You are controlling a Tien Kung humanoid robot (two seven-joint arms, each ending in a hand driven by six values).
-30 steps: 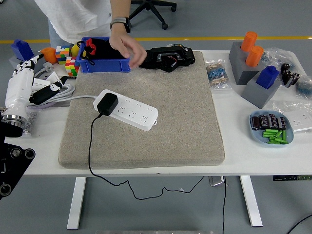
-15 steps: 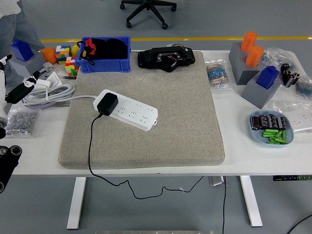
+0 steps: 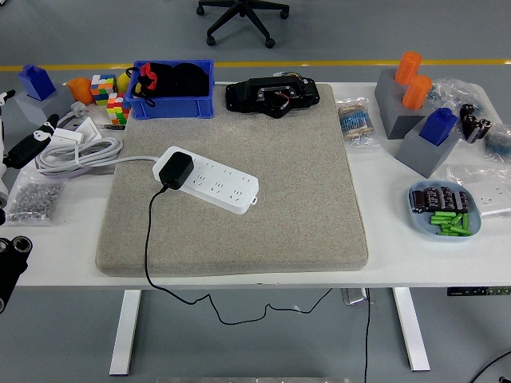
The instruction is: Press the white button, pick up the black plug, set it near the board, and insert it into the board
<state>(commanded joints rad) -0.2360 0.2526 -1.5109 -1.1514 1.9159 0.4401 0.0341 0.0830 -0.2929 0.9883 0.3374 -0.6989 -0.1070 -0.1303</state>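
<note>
Head view: a white power strip (image 3: 209, 180) lies diagonally on a grey felt mat (image 3: 303, 199), presumably so the board stays put. The black plug (image 3: 175, 171) sits in the strip's left end, its cable trailing off the mat's front edge and below the white table (image 3: 399, 255). Left of the mat, only a sliver of the robot's left hand (image 3: 6, 163) shows at the frame edge; whether it is relaxed or clenched cannot be told, and it holds nothing visible. The right hand is out of frame. On the mat's back left corner stands a blue bin (image 3: 172, 89), with a black device (image 3: 271, 94) on the mat's far edge, clear of the strip. No part of the task looks underway.
</note>
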